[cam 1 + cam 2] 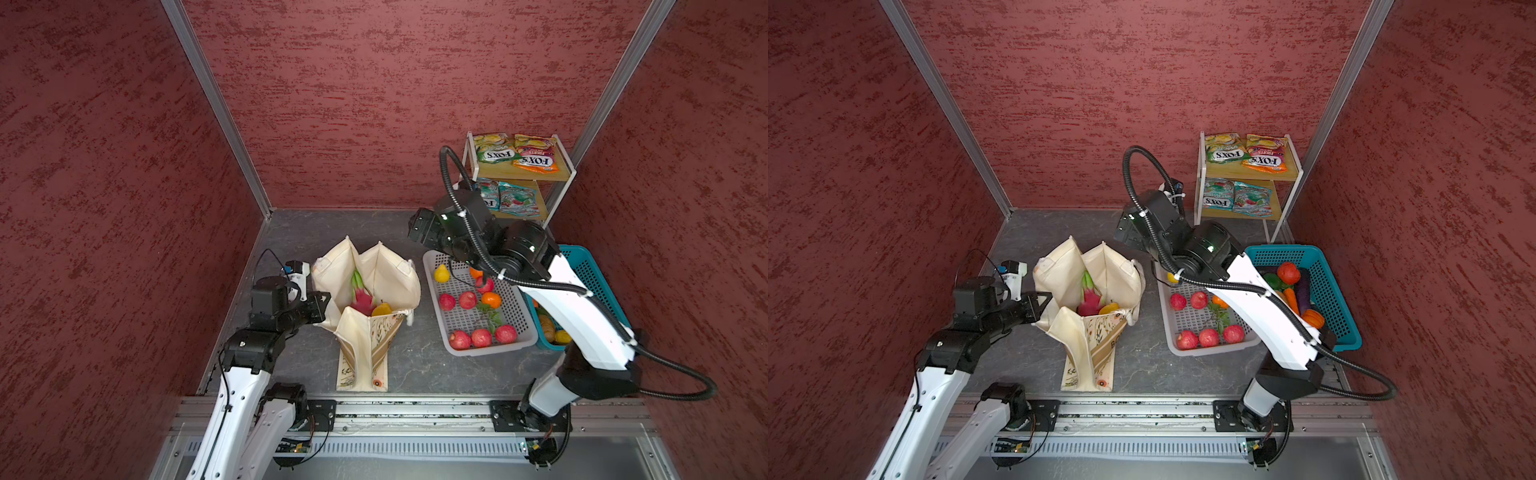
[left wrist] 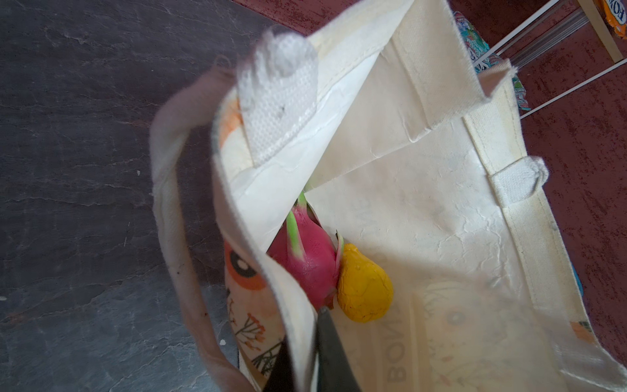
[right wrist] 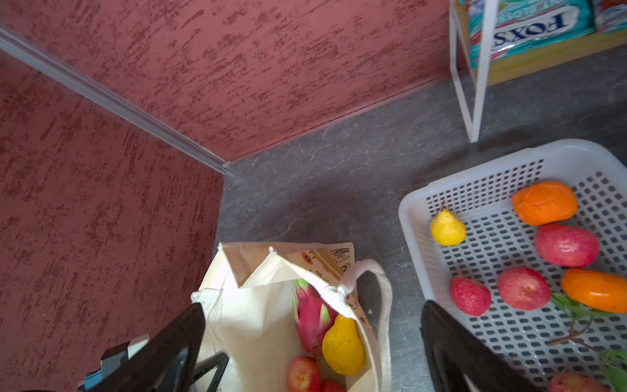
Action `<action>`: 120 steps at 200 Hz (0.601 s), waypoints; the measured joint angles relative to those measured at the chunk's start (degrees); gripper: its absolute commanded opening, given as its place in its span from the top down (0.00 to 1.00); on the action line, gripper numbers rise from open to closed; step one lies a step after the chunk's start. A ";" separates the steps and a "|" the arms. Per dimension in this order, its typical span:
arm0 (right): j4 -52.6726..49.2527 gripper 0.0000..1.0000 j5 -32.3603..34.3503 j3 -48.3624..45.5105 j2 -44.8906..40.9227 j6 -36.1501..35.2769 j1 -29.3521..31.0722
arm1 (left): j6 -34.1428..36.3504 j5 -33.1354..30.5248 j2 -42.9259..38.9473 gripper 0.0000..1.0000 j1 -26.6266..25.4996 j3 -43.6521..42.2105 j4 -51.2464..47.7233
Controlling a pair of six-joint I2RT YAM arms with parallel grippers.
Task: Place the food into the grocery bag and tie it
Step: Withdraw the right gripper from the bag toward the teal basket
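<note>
At table centre, cream floral canvas grocery bag [image 1: 390, 282] is holding pink dragon fruit [image 1: 362, 305] and yellow fruit [image 1: 381, 309]. Left gripper [image 1: 322, 305] is pinching its rim; right gripper [image 1: 415, 235] is hovering splayed, empty. Likely risk: rim slipping free, mouth collapsing, blocking further food.

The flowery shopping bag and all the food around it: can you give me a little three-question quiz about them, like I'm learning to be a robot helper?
1. True or false: the pink dragon fruit lies inside the cream canvas grocery bag.
2. Pick one: the left gripper has its jaws closed on
A. the bag's cloth rim
B. a red apple
C. nothing at all
3. Count: how many glossy FOX'S packets lie on the white-framed wooden shelf?

Key: 1 true; 2 A; 3 four.
</note>
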 measured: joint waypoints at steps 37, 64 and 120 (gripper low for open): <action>12.66 0.01 0.42 -26.64 -15.17 -2.58 -14.21 | 0.00 0.79 -0.31 0.89 0.33 0.00 0.02; 16.15 0.01 -0.09 -35.80 -17.81 -3.89 -24.35 | 0.00 1.27 -0.37 0.89 0.33 0.00 0.02; 15.23 0.01 0.44 -39.47 -11.08 -4.07 -43.67 | 0.00 1.46 -0.35 0.89 -0.17 0.00 0.07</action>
